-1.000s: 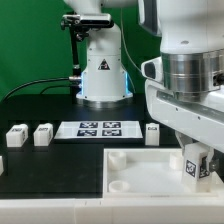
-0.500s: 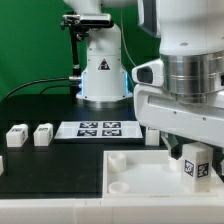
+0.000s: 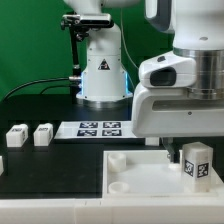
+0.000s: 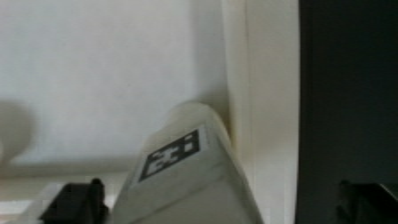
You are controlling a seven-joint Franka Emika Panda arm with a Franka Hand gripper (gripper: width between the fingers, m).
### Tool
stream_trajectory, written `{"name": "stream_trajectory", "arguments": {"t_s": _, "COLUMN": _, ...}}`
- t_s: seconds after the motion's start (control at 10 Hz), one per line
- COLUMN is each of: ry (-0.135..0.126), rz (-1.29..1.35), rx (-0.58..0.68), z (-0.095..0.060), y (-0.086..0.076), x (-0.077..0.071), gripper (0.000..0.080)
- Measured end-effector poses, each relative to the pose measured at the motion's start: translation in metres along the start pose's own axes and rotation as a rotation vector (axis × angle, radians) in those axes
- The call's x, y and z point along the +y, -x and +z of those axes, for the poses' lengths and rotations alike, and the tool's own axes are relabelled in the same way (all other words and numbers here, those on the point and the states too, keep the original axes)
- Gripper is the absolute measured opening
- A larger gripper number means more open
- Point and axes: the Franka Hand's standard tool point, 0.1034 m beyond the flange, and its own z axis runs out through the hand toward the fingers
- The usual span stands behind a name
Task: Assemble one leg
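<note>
One leg (image 3: 196, 163), a white block with a black-and-white marker, stands upright on the right corner of the large flat white square piece (image 3: 135, 172). The arm's wide white hand (image 3: 180, 100) hangs just above it. In the wrist view the same leg (image 4: 183, 160) lies between my two dark fingertips (image 4: 75, 200), with a gap on each side. My gripper (image 4: 219, 200) is open and holds nothing. Two more legs (image 3: 16, 136) (image 3: 43, 134) lie at the exterior view's left.
The marker board (image 3: 100, 128) lies behind the square piece. The robot base (image 3: 103, 72) stands at the back with a black cable to its left. The square piece has round corner sockets (image 3: 118, 158).
The arm's hand has opened over the last second. The leg on the square piece has stayed where it was.
</note>
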Motion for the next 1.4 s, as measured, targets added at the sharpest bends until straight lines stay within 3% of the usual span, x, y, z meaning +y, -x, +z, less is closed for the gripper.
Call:
{"name": "stream_trajectory", "arguments": {"t_s": 0.3, "ry": 0.001, "rz": -0.295, "rx": 0.002, "z": -0.0014, "y": -0.0017, "x": 0.0078, "gripper": 0.0649}}
{"name": "stream_trajectory", "arguments": {"t_s": 0.6, "ry": 0.001, "rz": -0.294, "rx": 0.001, "z": -0.0004, "y": -0.0012, "x": 0.0074, "gripper": 0.0649}}
{"name": "stream_trajectory", "arguments": {"t_s": 0.8, "ry": 0.001, "rz": -0.294, "rx": 0.0, "z": -0.0001, "y": -0.0011, "x": 0.0075, "gripper": 0.0376}}
{"name": "stream_trajectory", "arguments": {"t_s": 0.9, "ry": 0.001, "rz": -0.294, "rx": 0.0, "z": 0.0, "y": -0.0011, "x": 0.0075, "gripper": 0.0289}}
{"name": "stream_trajectory", "arguments": {"t_s": 1.1, "ry": 0.0, "rz": -0.254, "rx": 0.002, "z": 0.0001, "y": -0.0012, "x": 0.0068, "gripper": 0.0289}}
{"name": "stream_trajectory", "arguments": {"t_s": 1.4, "ry": -0.005, "rz": 0.181, "rx": 0.006, "z": 0.0002, "y": -0.0014, "x": 0.0062, "gripper": 0.0289}}
